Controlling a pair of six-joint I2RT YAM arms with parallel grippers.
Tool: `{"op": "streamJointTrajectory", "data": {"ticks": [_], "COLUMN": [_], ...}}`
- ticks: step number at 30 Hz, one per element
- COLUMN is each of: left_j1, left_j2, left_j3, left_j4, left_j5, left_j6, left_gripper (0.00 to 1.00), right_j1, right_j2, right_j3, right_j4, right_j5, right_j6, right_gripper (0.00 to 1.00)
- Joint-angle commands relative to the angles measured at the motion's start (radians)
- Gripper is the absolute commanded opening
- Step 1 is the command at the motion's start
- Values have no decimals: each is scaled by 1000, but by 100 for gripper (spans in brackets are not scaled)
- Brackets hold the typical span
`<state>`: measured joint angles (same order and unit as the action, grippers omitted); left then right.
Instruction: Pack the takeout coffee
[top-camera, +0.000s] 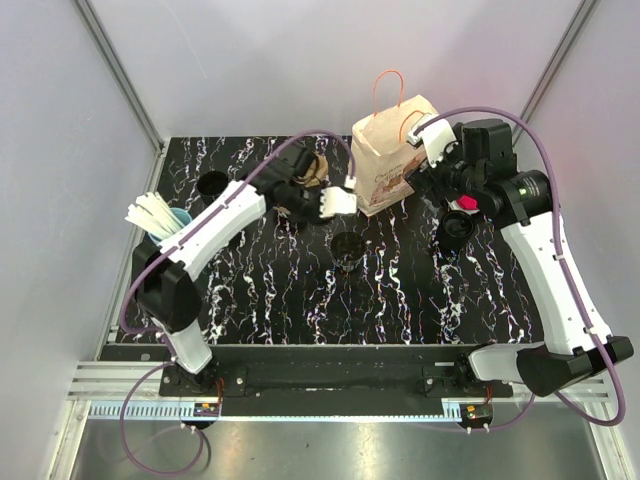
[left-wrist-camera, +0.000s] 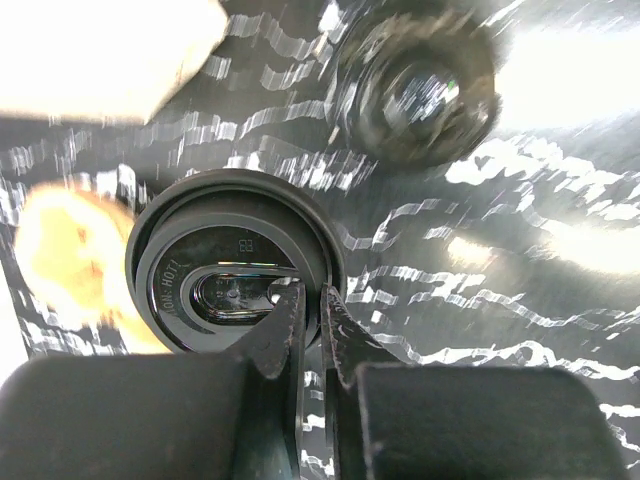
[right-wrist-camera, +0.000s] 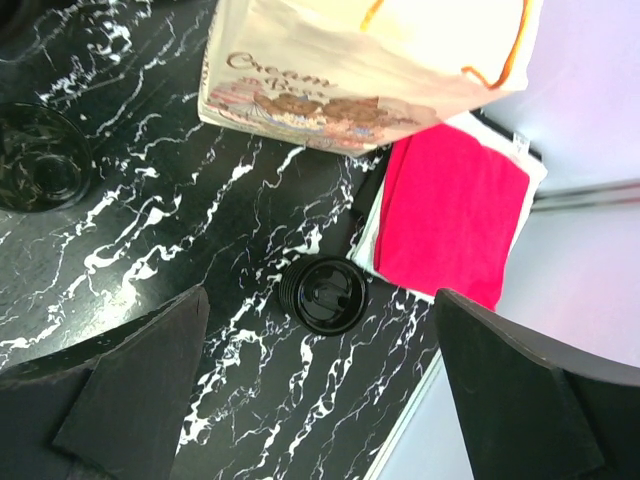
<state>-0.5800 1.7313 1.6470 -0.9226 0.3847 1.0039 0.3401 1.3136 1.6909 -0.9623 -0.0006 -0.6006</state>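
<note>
Left gripper (left-wrist-camera: 312, 300): your jaws pinch the rim of the black lid (left-wrist-camera: 225, 265), near the paper bag (top-camera: 388, 160). Right gripper (right-wrist-camera: 320, 300): jaws spread wide, beside the bag, over a second lid (right-wrist-camera: 323, 290).

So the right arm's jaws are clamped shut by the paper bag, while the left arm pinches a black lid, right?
No: the right gripper has its jaws spread wide open, as the right wrist view shows. It is by the paper bag, and the left gripper does pinch a black lid.
</note>
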Motion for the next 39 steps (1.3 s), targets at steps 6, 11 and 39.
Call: {"op": "streamJointTrajectory", "data": {"ticks": [6, 11, 39], "left_j1": [-190, -221, -262], "left_j2": [114, 166, 251], "left_j3": [171, 192, 224], "left_j4": [-85, -111, -188], "left_j5": [-17, -44, -44], "left_j6": [-16, -16, -27], "left_gripper": [6, 5, 4], "right_j1": [-55, -69, -82], "right_j2": [-79, -122, -149], "right_j3": [-85, -122, -149], "right_j4": [56, 59, 65], "right_j5": [37, 36, 33], "right_j6": [25, 24, 22], "right_gripper": [99, 100, 100]}}
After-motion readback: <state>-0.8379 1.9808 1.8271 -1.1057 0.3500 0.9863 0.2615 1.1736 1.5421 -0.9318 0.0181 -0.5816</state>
